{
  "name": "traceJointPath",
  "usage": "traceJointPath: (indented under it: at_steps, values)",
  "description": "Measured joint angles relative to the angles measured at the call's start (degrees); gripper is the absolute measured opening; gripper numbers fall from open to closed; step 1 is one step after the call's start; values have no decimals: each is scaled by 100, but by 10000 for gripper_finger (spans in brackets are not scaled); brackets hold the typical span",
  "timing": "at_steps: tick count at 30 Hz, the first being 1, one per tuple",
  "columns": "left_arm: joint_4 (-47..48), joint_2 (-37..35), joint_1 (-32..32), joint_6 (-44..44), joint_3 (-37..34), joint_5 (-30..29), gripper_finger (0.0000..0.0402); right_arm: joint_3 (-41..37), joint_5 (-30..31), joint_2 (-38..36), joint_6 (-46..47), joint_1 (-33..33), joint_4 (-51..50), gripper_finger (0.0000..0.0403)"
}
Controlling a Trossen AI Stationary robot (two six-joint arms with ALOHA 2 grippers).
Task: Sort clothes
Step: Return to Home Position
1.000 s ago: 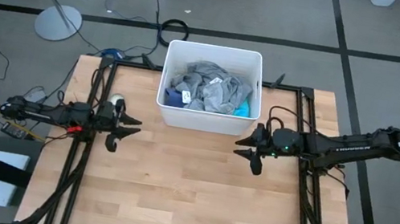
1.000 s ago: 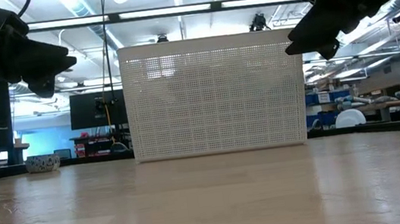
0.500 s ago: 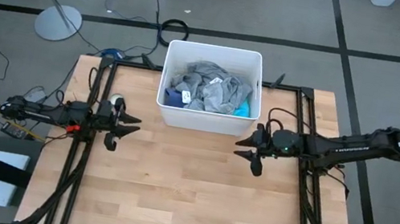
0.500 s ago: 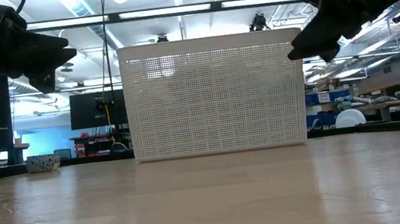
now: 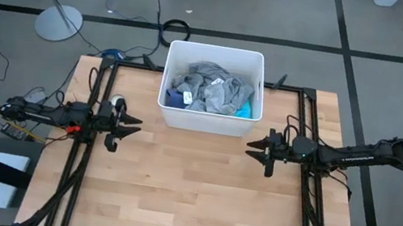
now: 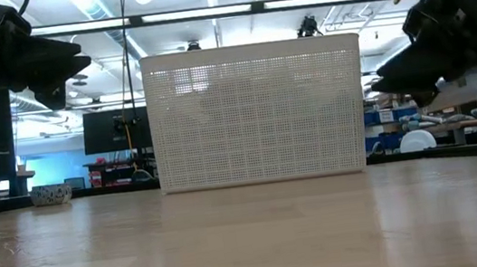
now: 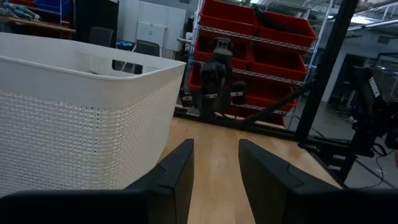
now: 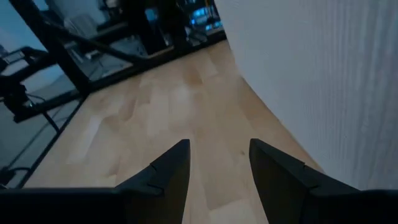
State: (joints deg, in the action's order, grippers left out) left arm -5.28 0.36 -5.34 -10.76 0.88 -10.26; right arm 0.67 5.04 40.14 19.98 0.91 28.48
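Observation:
The clothes (image 5: pixel 213 92) lie piled inside the white bin (image 5: pixel 168 83) at the table's far middle: a grey shirt (image 5: pixel 216 83) on top, a turquoise piece (image 5: pixel 247 107) at the right, dark blue (image 5: pixel 176 101) at the left. My left gripper (image 5: pixel 133 129) is open and empty, left of the bin's near corner. My right gripper (image 5: pixel 254 153) is open and empty, right of the bin's near corner, above the table.
The bin's latticed wall (image 6: pixel 254 113) fills the middle of the low view and shows in the left wrist view (image 7: pixel 74 118). Bare wood (image 5: pixel 188 193) lies on the table's near side of the bin. Dark frame rails (image 5: pixel 92 103) run along both table sides.
My right gripper has drawn back toward the table's right edge, away from the bin, and has gone a little lower. My left gripper has kept still. The clothes have not moved.

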Motion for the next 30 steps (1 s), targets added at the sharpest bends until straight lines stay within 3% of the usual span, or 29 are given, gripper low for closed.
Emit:
traceJointPath:
  at_steps: [9,23,30]
  values:
    - [-109,4,-1,1,3,1,131,-11,-37,-1154,-334,88,-554,166]
    - [-116,4,0,0,3,2,131,-15,241,-3308,-539,271,-2646,167]
    - [-120,4,0,0,5,0,131,-9,421,-3633,-1241,199,-2655,167]
